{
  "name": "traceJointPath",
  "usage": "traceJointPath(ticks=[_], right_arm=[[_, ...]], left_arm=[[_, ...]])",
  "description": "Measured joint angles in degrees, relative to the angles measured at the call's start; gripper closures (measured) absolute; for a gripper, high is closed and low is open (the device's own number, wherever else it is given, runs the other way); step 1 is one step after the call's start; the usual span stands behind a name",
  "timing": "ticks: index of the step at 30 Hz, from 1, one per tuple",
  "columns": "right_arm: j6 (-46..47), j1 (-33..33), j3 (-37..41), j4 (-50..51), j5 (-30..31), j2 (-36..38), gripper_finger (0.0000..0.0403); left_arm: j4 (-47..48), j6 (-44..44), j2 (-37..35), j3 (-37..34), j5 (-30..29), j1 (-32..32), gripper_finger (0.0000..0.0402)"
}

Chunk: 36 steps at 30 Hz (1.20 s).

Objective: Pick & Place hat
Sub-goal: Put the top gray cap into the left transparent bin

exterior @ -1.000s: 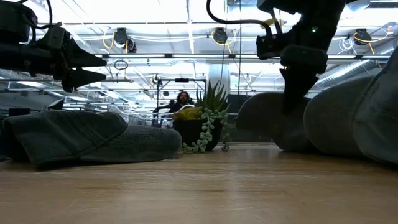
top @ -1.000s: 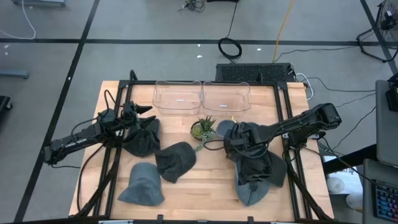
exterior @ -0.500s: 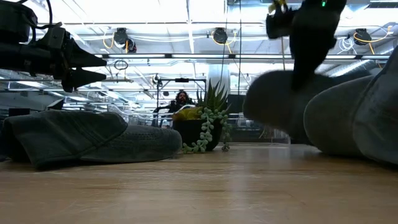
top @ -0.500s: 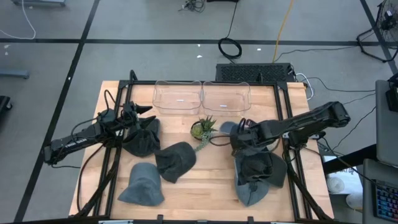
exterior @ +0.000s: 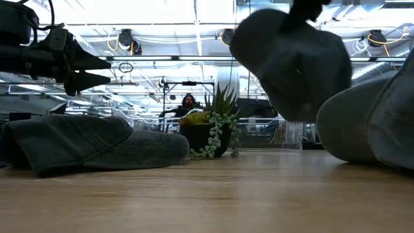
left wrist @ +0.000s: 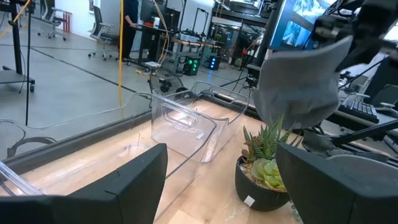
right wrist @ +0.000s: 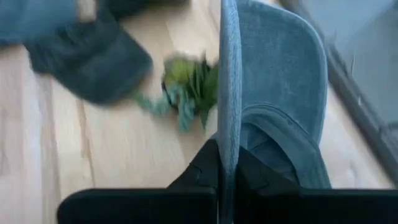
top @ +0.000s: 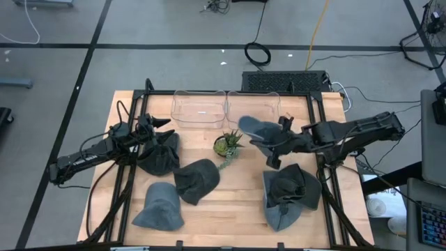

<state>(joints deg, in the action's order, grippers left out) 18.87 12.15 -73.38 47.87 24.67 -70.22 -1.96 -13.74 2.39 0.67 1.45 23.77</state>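
The grey hat (top: pixel 256 130) is pinched edge-on in the right gripper (top: pixel 277 141), carried in the air just beside the plant (top: pixel 227 144). Directly beyond lies the right clear bin (top: pixel 254 107). The left gripper (top: pixel 164 127) is held wide over another hat.

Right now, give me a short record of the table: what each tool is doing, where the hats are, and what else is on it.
right tool: shut on hat, lifted clear of the table, near the bins
left tool: open, over a hat on the left
other hats: two at front left, a pile at front right
bins: two clear ones at the back edge, nothing seen inside
plant: potted, centre of table
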Motion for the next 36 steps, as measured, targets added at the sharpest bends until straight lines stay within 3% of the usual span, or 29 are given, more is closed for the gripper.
traceJointPath(ticks=[15,29,36], right_arm=[[-17.6,-0.1,-0.7,-25.8,1.0,0.1,0.0403],[-24.2,-1.5,-0.7,-42.9,3.5,0.1,0.0403],[-26.4,-2.0,-0.7,-46.2,3.9,0.2,0.0403]], left_arm=[[0.0,0.0,0.0,0.0,0.0,0.0,0.0096],[0.0,0.0,0.0,0.0,0.0,0.0,0.0096],[0.0,0.0,0.0,0.0,0.0,0.0,0.0096]])
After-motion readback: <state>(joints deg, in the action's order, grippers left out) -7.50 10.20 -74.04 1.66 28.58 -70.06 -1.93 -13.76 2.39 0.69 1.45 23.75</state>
